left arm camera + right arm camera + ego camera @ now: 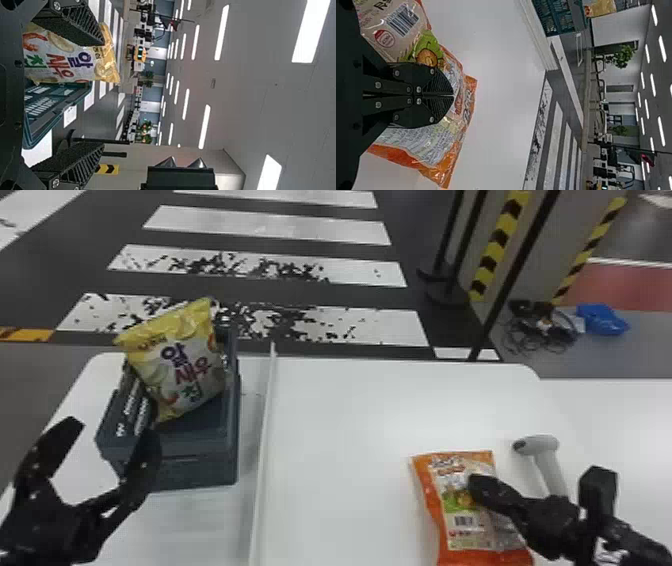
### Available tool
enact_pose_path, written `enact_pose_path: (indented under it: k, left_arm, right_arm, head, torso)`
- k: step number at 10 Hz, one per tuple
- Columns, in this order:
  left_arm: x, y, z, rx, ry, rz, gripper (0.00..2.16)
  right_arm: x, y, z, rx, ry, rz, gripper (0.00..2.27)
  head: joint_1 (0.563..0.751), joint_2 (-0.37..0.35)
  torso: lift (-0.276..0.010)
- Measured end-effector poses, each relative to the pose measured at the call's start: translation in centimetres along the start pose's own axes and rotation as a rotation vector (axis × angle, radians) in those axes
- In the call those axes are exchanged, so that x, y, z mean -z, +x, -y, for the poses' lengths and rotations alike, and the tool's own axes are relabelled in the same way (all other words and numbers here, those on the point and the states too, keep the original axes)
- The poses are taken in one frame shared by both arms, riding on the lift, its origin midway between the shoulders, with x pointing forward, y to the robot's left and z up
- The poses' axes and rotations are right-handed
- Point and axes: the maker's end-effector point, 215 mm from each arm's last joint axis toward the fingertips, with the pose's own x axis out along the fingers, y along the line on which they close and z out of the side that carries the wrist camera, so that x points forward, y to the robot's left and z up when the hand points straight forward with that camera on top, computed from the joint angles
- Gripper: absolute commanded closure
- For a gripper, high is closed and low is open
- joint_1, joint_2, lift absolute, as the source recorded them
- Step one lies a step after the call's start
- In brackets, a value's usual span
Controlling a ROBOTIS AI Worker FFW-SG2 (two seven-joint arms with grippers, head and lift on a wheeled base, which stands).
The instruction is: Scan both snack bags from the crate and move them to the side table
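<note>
Head view: orange bag (465, 502) out on the worktop (340, 470), yellow bag (185, 360) in the crate (200, 470)

The job looked about half done at most. The orange bag lay at the near right, beneath the right gripper (453, 95), whose jaws were together, with nothing visible between them. Whether it had been scanned could not be told. The scanner (547, 470) lay just to its right, so a scan was probably the step in hand. The yellow bag leaned upright in the crate on the left, its scan and move apparently left to do. Near the crate, the left gripper (114, 430) had its jaws wide and empty.

The worktop was white, with a pale raised strip (265, 430) between crate and orange bag. Which surface was the side table could not be told. Beyond lay a dark floor with worn white stripes (265, 295); at far right were striped tape (500, 237), tangled cables (540, 330) and a blue bundle (602, 319).
</note>
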Motion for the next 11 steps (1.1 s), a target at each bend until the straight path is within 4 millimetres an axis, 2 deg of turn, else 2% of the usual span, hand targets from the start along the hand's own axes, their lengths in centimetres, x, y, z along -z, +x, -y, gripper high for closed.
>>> enact_pose_path:
  k: [2,4,6,9,11]
  left_arm:
    - [-0.1,-0.1,0.0,-0.002,0.000,0.002,0.10]
    - [-0.2,-0.1,-0.1,-0.002,0.003,0.007,0.10]
    - [-0.5,-0.2,0.0,-0.001,0.004,0.010,0.10]
    - [-1.1,-0.5,-0.1,-0.004,0.014,0.013,0.10]
    - [-0.2,-0.9,-0.4,-0.010,0.014,-0.007,0.10]
  right_arm:
    - [-2.3,-1.0,0.1,0.017,-0.013,0.031,2.25]
    - [-4.5,-2.6,0.5,0.044,0.018,0.090,1.85]
    - [-5.9,-4.2,1.4,0.081,0.062,0.140,1.84]
    - [-5.6,-5.2,2.1,0.113,0.068,0.136,1.84]
    - [-4.7,-5.7,3.2,0.146,0.077,0.108,1.84]
  head:
    - [0.695,-0.113]
    - [0.695,-0.120]
    - [0.695,-0.140]
    - [0.695,-0.153]
    - [0.695,-0.169]
  torso:
    - [-0.099]
    - [-0.099]
    - [-0.099]
    - [-0.099]
    - [-0.099]
